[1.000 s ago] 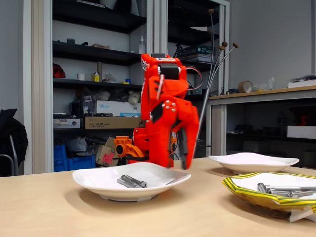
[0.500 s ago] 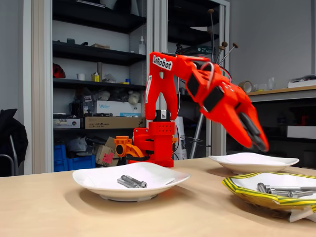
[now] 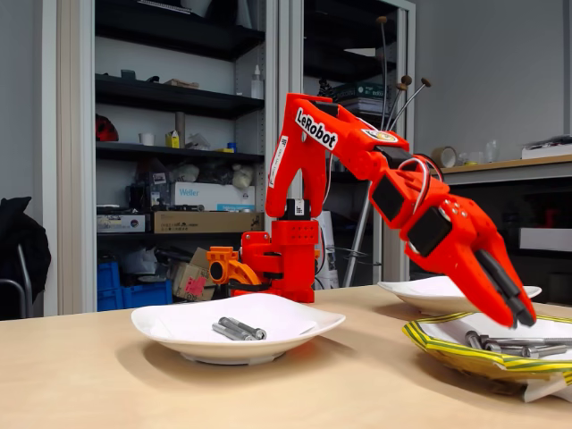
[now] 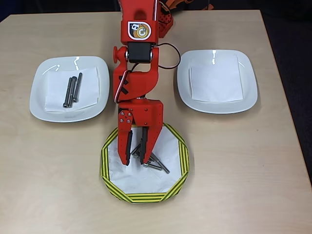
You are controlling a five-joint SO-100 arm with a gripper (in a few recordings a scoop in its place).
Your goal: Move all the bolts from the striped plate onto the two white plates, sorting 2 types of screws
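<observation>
The striped plate (image 4: 183, 158) lies at the table's near middle in the overhead view and at the right (image 3: 447, 350) in the fixed view. Several bolts (image 4: 157, 163) (image 3: 518, 347) lie on its white centre. My orange gripper (image 4: 136, 159) (image 3: 521, 315) hangs just over this plate, open, its fingers either side of one bolt's end, with nothing held. Of the two white plates, the left one (image 4: 36, 92) (image 3: 179, 335) carries three long bolts (image 4: 72, 90) (image 3: 239, 329). The right one (image 4: 243, 95) (image 3: 429, 288) has only a white paper square in it.
The arm's base (image 3: 281, 259) stands at the table's far middle, between the white plates. Bare wood (image 4: 243, 185) lies to the right and left of the striped plate. Shelves and a side bench stand behind the table.
The arm has swung from beside the left white plate across to the striped plate, with the gripper low over the bolts there.
</observation>
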